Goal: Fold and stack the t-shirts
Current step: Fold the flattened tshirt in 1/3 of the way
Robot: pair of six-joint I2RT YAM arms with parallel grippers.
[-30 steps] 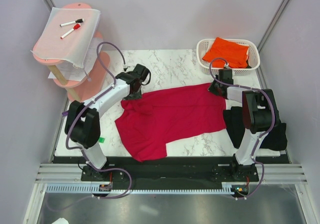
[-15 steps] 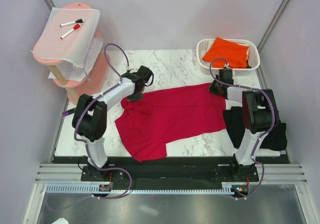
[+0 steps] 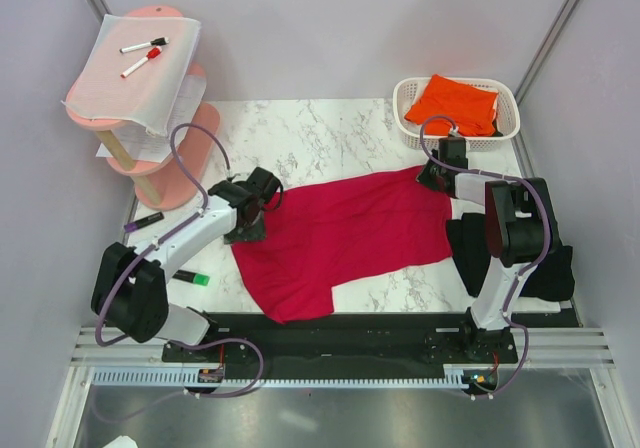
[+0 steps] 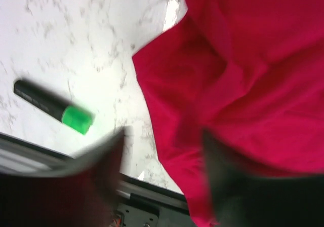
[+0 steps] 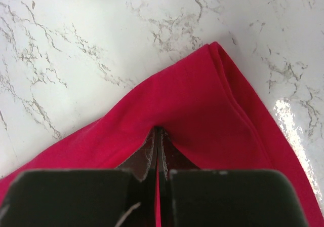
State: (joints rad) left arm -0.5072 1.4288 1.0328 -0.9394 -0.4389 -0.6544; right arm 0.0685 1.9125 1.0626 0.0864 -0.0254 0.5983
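The crimson red t-shirt (image 3: pixel 340 233) lies spread across the middle of the marble table (image 3: pixel 330 138). My right gripper (image 3: pixel 432 178) is shut on the shirt's far right edge; the right wrist view shows the fabric (image 5: pixel 202 110) pinched between the closed jaws (image 5: pixel 158 136). My left gripper (image 3: pixel 248 230) is over the shirt's left edge. In the blurred left wrist view its jaws (image 4: pixel 162 176) stand apart over the red cloth (image 4: pixel 243 60), holding nothing. The orange t-shirt (image 3: pixel 452 103) lies in a white basket (image 3: pixel 508 128). The black t-shirt (image 3: pixel 555 273) lies at the table's right edge.
A green-capped highlighter (image 3: pixel 190 279) lies near the table's front left and also shows in the left wrist view (image 4: pixel 53 107). A black marker (image 3: pixel 150 221) lies by the left edge. A pink tiered stand (image 3: pixel 150 168) carrying a white sheet and marker pens stands at the far left.
My left arm has swung from the shirt's far left corner toward the near left, now at the shirt's left edge. The right arm and the shirt have barely moved.
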